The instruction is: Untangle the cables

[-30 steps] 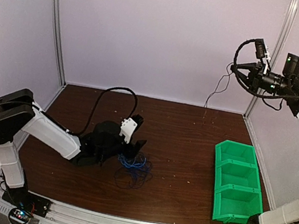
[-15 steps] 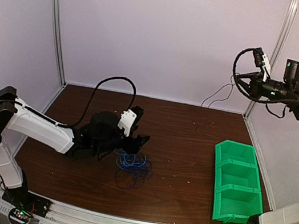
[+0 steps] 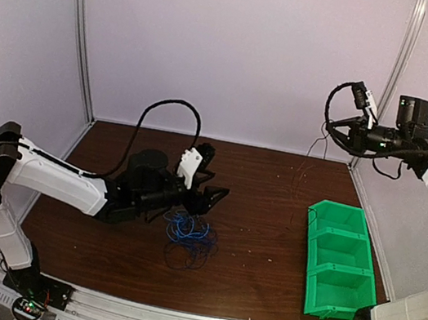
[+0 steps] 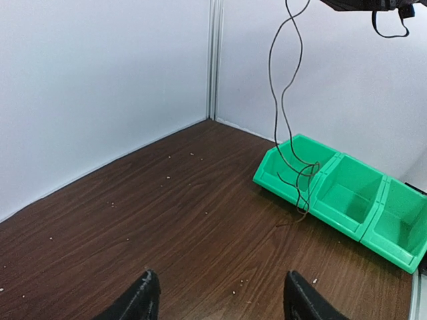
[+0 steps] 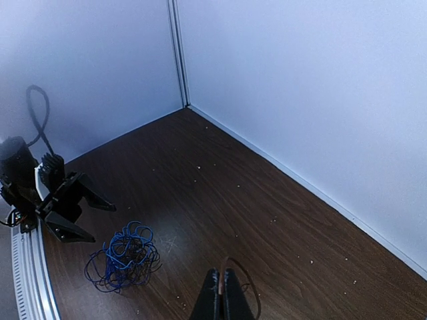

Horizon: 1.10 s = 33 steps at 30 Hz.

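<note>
Right wrist view: only the tips of the right gripper (image 5: 221,301) show, cut off at the bottom edge. They are pressed together, pinching one thin dark cable (image 4: 281,113) that hangs toward the table's 1 o'clock area. Its lower end is hard to trace near the green bin (image 3: 334,266). Left gripper (image 3: 212,196) is spread wide and holds nothing. It sits at 12 o'clock of the blue-and-black tangle (image 3: 188,234), which lies at 7 o'clock from table centre.

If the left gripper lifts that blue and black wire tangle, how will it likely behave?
Probably floppy: the wire tangle lies in loose thin loops, so it would likely sag and trail strands. Likely light, since the single cable hanging from the shut right gripper droops in slack waves. Loops may snag one another rather than separate cleanly.
</note>
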{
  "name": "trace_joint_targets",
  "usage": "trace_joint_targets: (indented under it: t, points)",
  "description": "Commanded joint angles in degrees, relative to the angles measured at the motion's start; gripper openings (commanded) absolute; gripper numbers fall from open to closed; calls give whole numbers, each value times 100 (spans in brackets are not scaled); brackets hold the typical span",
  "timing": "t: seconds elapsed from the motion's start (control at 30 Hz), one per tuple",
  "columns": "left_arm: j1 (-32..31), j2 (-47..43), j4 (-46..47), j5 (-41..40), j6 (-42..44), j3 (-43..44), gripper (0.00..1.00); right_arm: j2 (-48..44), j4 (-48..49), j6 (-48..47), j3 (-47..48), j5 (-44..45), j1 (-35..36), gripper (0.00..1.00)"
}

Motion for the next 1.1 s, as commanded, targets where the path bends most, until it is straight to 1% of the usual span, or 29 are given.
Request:
trace_joint_targets:
  t: [0.0, 0.17, 0.47, 0.5, 0.7, 0.83, 0.9, 0.93, 1.07]
  points:
    - [-10, 260, 269, 449, -178, 169, 64, 4, 142, 209, -189, -279, 130, 0]
    - [-15, 257, 265, 522, -382, 31, 63, 123, 121, 70, -183, 326, 119, 0]
    - [-13, 18, 205, 324, -492, -408, 63, 58, 105, 78, 179, 924, 55, 0]
    - [-15, 9, 189, 182, -504, -426, 63, 50, 51, 53, 221, 976, 33, 0]
    - [-16, 22, 224, 22, -557, -502, 63, -103, -37, -7, 267, 1370, -323, 0]
    - [-13, 61, 266, 16, -585, -470, 63, -160, -234, -112, 252, 1401, -659, 0]
    - [-10, 97, 282, 4, -591, -444, 63, -233, -270, -146, 157, 1397, -710, 0]
    - [-13, 110, 280, 0, -580, -436, 63, -290, -265, -156, 90, 1400, -890, 0]
    - [-15, 210, 266, -19, -543, -391, 63, -489, -251, -211, -166, 1413, -1094, 0]
